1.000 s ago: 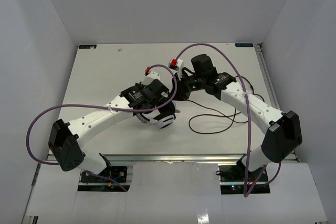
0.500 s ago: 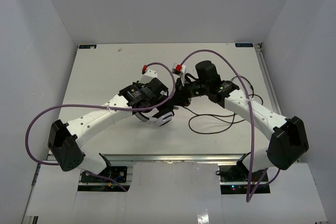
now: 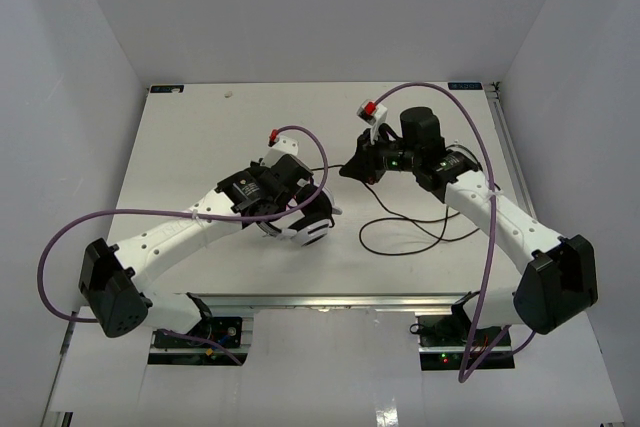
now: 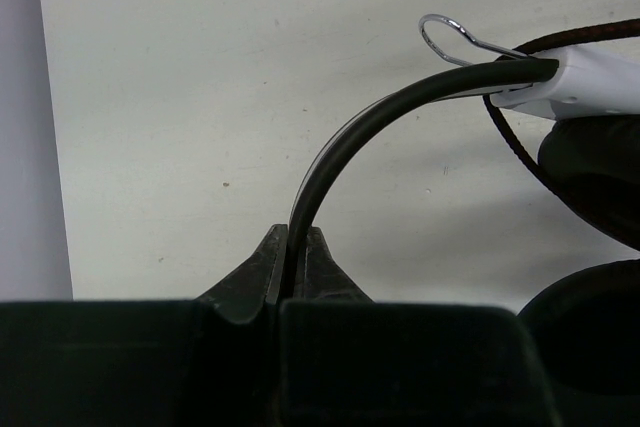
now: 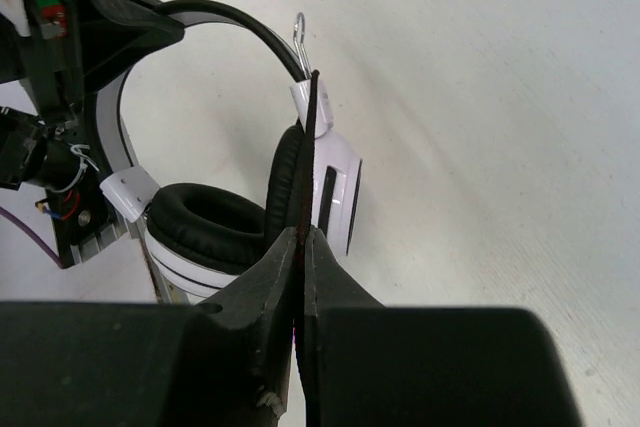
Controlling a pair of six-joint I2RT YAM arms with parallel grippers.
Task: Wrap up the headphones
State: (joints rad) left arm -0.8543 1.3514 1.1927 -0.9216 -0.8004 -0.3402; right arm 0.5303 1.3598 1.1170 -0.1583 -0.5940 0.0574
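Slack cord: the loose part of the thin black cord [image 3: 364, 237] lies in open loops on the white bench [image 3: 200, 127], right of centre on the near side, and runs under the right arm
Headphones: the headphones [image 3: 316, 231] are left of centre, on the near side of the left wrist; 1 white cup shows in the top view; I cannot tell whether the cups touch the bench
Ear cushions: 2 black ear cushions [image 5: 200, 222] show in the right wrist view, 1 nearly face-on and 1 edge-on against the white cup
Headband: the headband [image 4: 390, 112] arches from the white cup arm down into the left fingers; a thin bare wire loop [image 4: 445, 32] stands where the band meets the arm
Left fingers: the left fingers [image 4: 255, 277] are pressed together on the headband, pinching it partway along its arch
Right fingers: the right fingers [image 5: 270, 267] are closed on the cord, pinching 1 strand; from them it runs straight across the side of the white cup to the cup arm
Spacing: in the top view the right fingers sit beyond and to the right of the headphones, apart from the left fingers, with a thin strand crossing the gap
Purple cables: 1 thick purple cable [image 3: 130, 212] loops along each arm, well above the bench
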